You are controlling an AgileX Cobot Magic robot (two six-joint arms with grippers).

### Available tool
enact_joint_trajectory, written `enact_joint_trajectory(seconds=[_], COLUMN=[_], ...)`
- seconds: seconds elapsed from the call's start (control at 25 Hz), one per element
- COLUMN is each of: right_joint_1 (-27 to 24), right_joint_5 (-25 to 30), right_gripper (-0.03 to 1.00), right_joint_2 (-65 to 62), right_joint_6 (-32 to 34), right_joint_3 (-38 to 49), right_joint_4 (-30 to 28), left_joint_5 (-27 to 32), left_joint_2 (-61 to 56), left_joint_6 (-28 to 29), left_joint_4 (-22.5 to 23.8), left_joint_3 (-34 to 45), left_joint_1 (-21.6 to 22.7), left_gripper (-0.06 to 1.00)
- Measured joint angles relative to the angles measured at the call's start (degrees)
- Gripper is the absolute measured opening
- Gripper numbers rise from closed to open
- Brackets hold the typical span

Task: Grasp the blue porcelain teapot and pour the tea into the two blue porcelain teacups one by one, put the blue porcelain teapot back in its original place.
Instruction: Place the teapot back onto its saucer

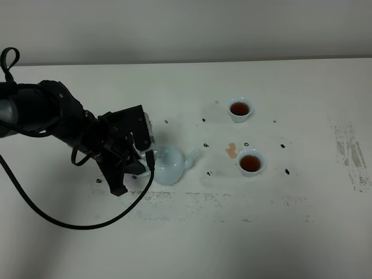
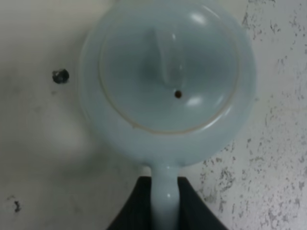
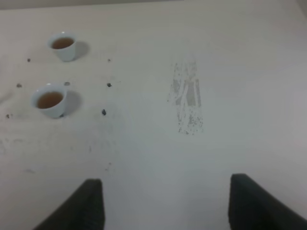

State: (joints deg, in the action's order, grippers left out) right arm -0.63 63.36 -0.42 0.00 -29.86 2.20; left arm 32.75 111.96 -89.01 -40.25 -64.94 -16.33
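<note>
1. My left gripper (image 2: 165, 201) is clamped on the loop handle of the pale blue glossy porcelain teapot (image 1: 168, 164), sitting on the white table (image 1: 186, 244).
2. Its spout points toward both small blue teacups (image 1: 250, 162) (already holding tea), well apart.
3. My right gripper (image 3: 165, 203) idles, fingers spread.

From above, the black left arm (image 1: 87, 136) covers the handle side of the pale blue glossy porcelain teapot (image 1: 170, 164). Its wrist camera is blurred and crops the spout; the dark fingers (image 2: 139, 206) run off frame. The right gripper's fingers (image 3: 91, 201) are cropped too.
</note>
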Motion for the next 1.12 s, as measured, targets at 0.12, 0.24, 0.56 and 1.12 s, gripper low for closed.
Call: enact_joint_trajectory(seconds=[0.12,0.24,0.56,1.12], right_joint_1=[0.0,0.0,0.0,0.0], right_joint_5=[0.0,0.0,0.0,0.0], right_gripper=[0.53,0.53,0.53,0.53], right_joint_2=[0.0,0.0,0.0,0.0], right_joint_6=[0.0,0.0,0.0,0.0], right_joint_3=[0.0,0.0,0.0,0.0], right_joint_4=[0.0,0.0,0.0,0.0], left_joint_5=[0.0,-0.1,-0.1,0.3], left_joint_2=[0.4,0.8,1.1,1.4], left_joint_6=[0.0,-0.1,-0.2,-0.1], left_joint_4=[-0.5,-1.3,-2.2,-2.2], left_joint_3=[0.0,0.0,0.0,0.0], left_joint_1=[-0.1,-0.1,-0.1,-0.2], left_gripper=[0.05,0.05,0.05,0.2])
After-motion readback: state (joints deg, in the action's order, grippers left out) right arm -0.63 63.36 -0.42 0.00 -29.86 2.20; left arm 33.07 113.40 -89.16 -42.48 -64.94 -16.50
